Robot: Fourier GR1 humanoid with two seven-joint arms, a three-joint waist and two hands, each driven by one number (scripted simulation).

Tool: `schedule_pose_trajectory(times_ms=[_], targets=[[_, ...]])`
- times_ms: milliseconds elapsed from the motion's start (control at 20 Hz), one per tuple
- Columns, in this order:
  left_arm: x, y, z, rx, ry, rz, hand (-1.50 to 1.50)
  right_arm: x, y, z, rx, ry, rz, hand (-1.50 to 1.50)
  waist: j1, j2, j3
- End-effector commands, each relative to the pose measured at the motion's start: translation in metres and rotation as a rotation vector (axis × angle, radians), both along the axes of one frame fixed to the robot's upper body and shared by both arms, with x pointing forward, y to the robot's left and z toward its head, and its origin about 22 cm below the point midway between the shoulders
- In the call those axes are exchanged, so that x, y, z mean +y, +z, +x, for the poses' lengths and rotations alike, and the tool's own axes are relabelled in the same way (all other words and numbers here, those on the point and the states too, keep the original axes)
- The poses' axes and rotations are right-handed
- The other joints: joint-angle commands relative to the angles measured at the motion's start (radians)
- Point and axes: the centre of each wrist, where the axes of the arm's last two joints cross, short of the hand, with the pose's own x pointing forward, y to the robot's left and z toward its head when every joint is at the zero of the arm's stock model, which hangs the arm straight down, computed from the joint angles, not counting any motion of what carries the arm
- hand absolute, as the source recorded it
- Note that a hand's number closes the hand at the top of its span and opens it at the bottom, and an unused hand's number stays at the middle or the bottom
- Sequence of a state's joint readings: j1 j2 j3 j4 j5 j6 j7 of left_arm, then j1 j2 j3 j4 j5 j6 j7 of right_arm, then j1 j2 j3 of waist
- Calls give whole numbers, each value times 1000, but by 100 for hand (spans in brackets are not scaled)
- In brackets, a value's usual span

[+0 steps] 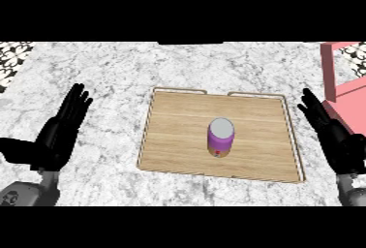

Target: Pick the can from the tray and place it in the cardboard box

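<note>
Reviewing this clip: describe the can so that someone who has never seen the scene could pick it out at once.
On the marbled counter, find the wooden tray lying between the robot's two open black hands. The can stands upright near the tray's middle. It is the only thing on the tray, a purple cylinder with a grey top, unlike the pink box at the right edge.

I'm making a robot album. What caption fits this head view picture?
A purple can stands on the wooden tray, open left hand and right hand either side, pink box at right.
</note>
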State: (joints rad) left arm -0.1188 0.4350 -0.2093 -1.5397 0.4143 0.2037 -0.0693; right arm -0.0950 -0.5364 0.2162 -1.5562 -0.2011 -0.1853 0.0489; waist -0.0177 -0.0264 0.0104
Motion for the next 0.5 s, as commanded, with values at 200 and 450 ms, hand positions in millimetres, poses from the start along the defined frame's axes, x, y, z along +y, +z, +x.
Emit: schedule_pose_trajectory(times_ms=[200,450], targets=[[75,1,-1,95,273,448,0,58,21,10,52,109,289,-150,36,31,-8],[88,-4,-3,178,312,501,0,35,9,-4,69,314,-437,-150,29,29,-11]])
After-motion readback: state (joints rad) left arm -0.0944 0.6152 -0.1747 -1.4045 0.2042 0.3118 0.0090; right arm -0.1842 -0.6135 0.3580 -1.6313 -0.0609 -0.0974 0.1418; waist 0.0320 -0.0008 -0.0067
